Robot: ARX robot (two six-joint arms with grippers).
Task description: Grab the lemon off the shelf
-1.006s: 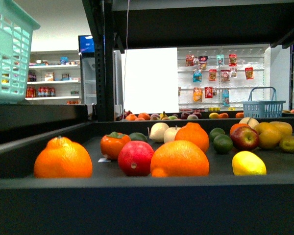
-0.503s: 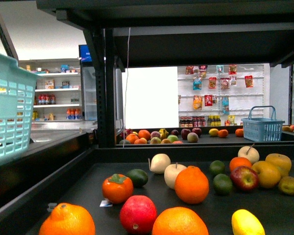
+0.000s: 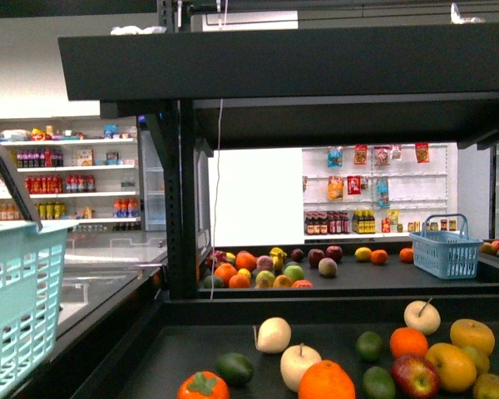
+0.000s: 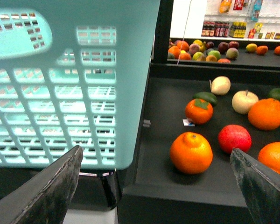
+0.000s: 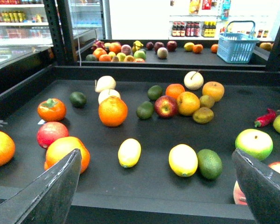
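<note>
The right fingers (image 5: 46,191) are spread wide, one at each side of the right wrist view, and they hold and touch nothing. The left fingers (image 4: 51,191) are just as far apart and equally empty.

The lemon (image 5: 183,159) lies on the shelf (image 5: 149,184), on its wide black tray close to the raised front lip. It is touching or almost touching an avocado (image 5: 209,163) on one side. On the other side, a strip of bare tray separates it from a slimmer yellow fruit (image 5: 129,152). An orange (image 5: 67,151) sits further along that way, and a green apple (image 5: 254,143) lies beyond the avocado. The tray is clear between the lemon and the lip, and a bare band runs behind it before the main cluster of fruit.

The right arm is held outside the lip, its wrist above tray level, looking down and across the fruit. The left arm is also short of the lip, its fingers framing the tray's corner and the pale green basket (image 4: 70,84) beside it.

The front view shows neither arm nor the lemon. It does show the upper tier (image 3: 316,66) overhanging the tray and a black post (image 3: 181,208) at the tray's rear corner.
</note>
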